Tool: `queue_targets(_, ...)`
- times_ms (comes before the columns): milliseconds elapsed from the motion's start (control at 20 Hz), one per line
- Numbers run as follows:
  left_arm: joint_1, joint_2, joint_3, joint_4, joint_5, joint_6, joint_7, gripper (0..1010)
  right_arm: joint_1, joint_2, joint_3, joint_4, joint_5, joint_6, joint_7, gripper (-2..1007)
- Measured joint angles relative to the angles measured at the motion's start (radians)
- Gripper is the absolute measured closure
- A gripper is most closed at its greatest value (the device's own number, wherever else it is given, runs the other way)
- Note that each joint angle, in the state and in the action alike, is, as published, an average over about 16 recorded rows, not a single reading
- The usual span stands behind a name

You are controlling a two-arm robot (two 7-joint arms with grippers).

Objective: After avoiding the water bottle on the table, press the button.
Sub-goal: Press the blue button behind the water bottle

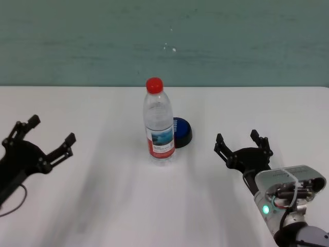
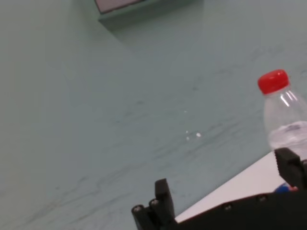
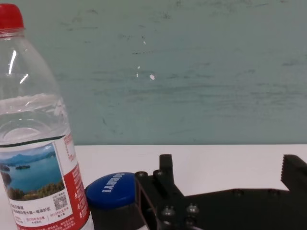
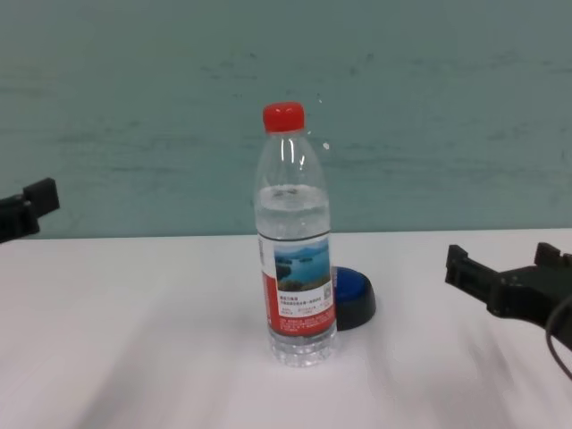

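The water bottle (image 1: 158,123) stands upright at the middle of the white table (image 1: 103,206); it also shows in the chest view (image 4: 296,241), the right wrist view (image 3: 33,139) and the left wrist view (image 2: 285,120). The blue button (image 1: 181,131) on its black base sits just behind and to the right of the bottle, partly hidden by it (image 4: 352,295) (image 3: 115,190). My right gripper (image 1: 243,142) is open and empty over the table, to the right of the button. My left gripper (image 1: 50,132) is open and empty at the far left.
A teal wall (image 1: 164,41) runs behind the table's far edge. Bare tabletop lies between each gripper and the bottle.
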Motion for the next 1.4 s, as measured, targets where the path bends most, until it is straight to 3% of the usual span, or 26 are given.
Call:
queue_targets(250, -0.055, 0.006, 0.005, 0.067, -0.028, -0.023, -0.028, 10, 0.000, 0.000, 0.000, 0.000, 0.000, 0.000, 0.000, 2)
queue_targets(500, -0.134, 0.012, 0.031, 0.149, -0.048, -0.040, -0.060, 10, 0.000, 0.000, 0.000, 0.000, 0.000, 0.000, 0.000, 2)
queue_targets(950, -0.316, 0.007, 0.118, 0.321, -0.074, -0.071, -0.126, 10, 0.000, 0.000, 0.000, 0.000, 0.000, 0.000, 0.000, 2)
queue_targets(1400, -0.490, -0.025, 0.210, 0.481, -0.085, -0.097, -0.173, 10, 0.000, 0.000, 0.000, 0.000, 0.000, 0.000, 0.000, 2)
